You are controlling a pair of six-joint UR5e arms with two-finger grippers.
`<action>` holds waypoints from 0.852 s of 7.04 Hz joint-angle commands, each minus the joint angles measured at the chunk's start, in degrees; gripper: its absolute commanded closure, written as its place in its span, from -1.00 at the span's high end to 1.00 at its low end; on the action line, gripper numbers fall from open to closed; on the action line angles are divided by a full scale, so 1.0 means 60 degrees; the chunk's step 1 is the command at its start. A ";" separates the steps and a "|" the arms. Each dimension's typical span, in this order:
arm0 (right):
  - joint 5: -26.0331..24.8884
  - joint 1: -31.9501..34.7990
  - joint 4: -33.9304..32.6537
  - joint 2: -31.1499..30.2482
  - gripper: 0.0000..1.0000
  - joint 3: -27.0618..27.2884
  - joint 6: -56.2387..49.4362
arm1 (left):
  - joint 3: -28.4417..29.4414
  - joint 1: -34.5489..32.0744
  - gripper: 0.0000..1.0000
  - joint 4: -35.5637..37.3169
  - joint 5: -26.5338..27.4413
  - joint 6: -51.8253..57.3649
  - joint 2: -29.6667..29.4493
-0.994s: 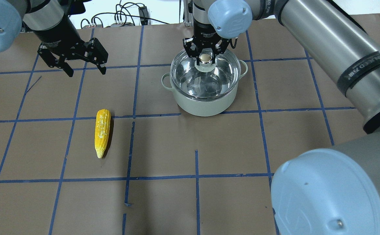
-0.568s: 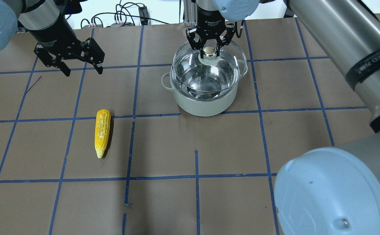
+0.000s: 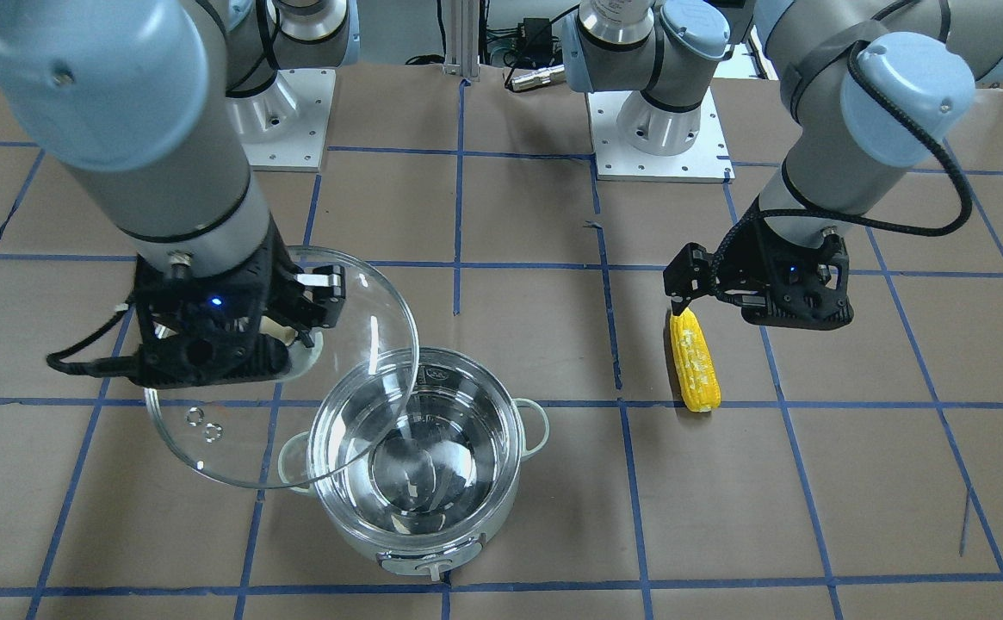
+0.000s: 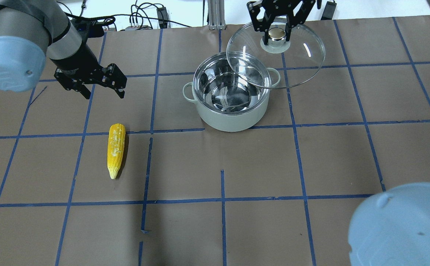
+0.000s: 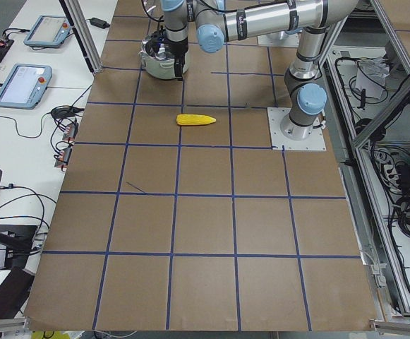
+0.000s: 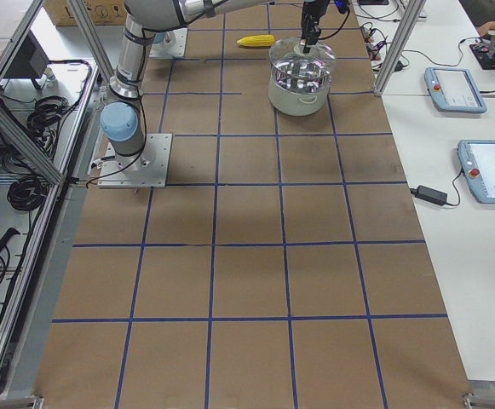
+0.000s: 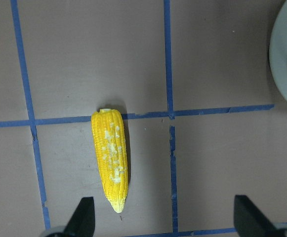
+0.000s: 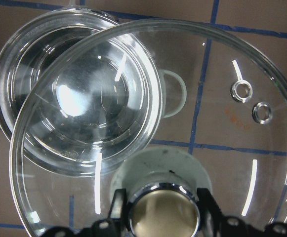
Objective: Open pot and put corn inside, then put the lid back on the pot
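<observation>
Pot (image 4: 229, 120) stands open, upper centre of the overhead view. Lid (image 4: 299, 62) hangs toward upper right, knob pinched in right gripper (image 4: 277, 35), which clears the mouth for loading. Corn (image 4: 116, 149) lies centre left on the table (image 4: 200, 166). Left gripper (image 4: 103, 92) hovers over it, jaws wide, likely staging the pick.

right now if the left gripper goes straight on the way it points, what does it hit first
Probably the corn: its pointed end lies just inside one of the left gripper's open fingers. The gap's middle lines up with bare table beside it; height is hard to judge.
</observation>
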 commanded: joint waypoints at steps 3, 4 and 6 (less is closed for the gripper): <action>0.0146 -0.0827 0.0985 -0.1273 -0.44 0.0605 -0.1533 | -0.1214 0.1006 1.00 0.1099 -0.0024 0.0387 -0.0426; 0.0234 -0.0812 0.0418 -0.1304 -0.45 0.1087 -0.1533 | -0.1419 0.1082 1.00 0.1899 0.0005 0.0302 -0.0892; 0.0513 -0.0812 -0.0783 -0.1653 -0.46 0.2388 -0.1709 | -0.1742 0.1054 1.00 0.2551 -0.0009 -0.0251 -0.1290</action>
